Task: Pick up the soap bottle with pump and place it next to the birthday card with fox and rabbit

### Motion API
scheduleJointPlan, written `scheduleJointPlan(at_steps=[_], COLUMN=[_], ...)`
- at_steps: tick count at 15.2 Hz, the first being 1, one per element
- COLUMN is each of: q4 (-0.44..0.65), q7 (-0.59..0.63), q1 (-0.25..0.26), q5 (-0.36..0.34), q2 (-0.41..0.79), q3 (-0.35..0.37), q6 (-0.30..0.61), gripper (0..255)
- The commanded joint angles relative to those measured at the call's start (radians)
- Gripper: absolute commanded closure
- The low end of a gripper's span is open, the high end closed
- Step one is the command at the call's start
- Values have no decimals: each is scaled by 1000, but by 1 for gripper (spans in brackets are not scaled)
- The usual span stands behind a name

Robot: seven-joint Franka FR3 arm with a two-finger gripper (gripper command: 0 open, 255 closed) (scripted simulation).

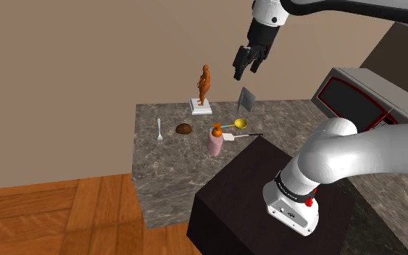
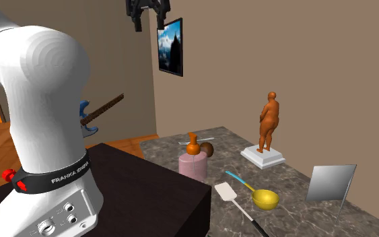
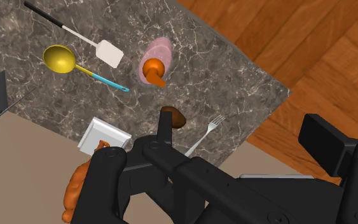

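Observation:
The soap bottle [image 1: 215, 140] is pink with an orange pump and stands upright on the marble counter [image 1: 166, 170], near the stand. From the second exterior view the bottle [image 2: 194, 164] sits beside the stand's edge. A plain grey card [image 1: 246, 99] stands upright at the counter's far side, also seen as the card [image 2: 329, 182]. My gripper [image 1: 247, 62] hangs open and empty high above the counter, over the card and well above the bottle. In the wrist view the bottle [image 3: 156, 61] lies far below, beyond my spread fingers [image 3: 104, 181].
An orange figure on a white base [image 1: 205, 88] stands next to the card. A yellow ladle [image 1: 240, 124] and a white spatula [image 1: 230, 135] lie between card and bottle. A fork [image 1: 159, 130] and a brown lump [image 1: 184, 130] lie toward the shoulder view's left. A microwave [image 1: 358, 98] stands at the right.

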Motion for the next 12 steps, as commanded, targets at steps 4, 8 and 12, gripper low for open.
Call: scheduleJointPlan(at_steps=[4,8,12], q4=[-65,-135,-184], q7=[-1,-3,-3], q1=[-11,-28,-44], q5=[-8,-18,-28], q2=[44,124,231], q3=[-8,-20,-33], q6=[101,242,388], gripper=[0,0,0])
